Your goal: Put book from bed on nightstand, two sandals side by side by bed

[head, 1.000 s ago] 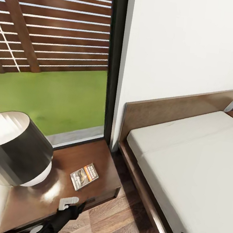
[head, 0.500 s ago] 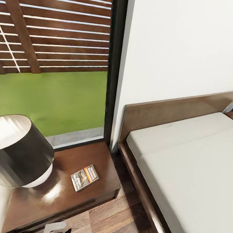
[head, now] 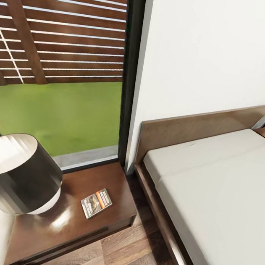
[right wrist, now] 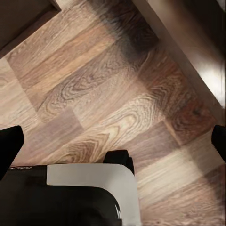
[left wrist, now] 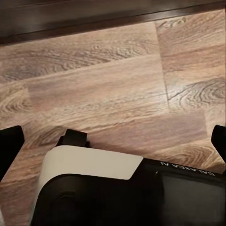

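- your book (head: 96,202) lies flat on the nightstand (head: 72,221), lower left of the head frame, beside the lamp (head: 16,172).
- the bed (head: 225,193) fills the right.
- both grippers, left gripper (left wrist: 113,141) and right gripper (right wrist: 113,141), are spread wide over the wood floor (left wrist: 94,80).

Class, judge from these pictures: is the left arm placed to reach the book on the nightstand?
Probably not without moving: the book lies unobstructed on the nightstand, but the open left gripper hangs low over bare floor.

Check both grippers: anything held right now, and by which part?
Nothing held. The left gripper and right gripper both stand open over bare floor. The book lies flat on the nightstand, untouched.
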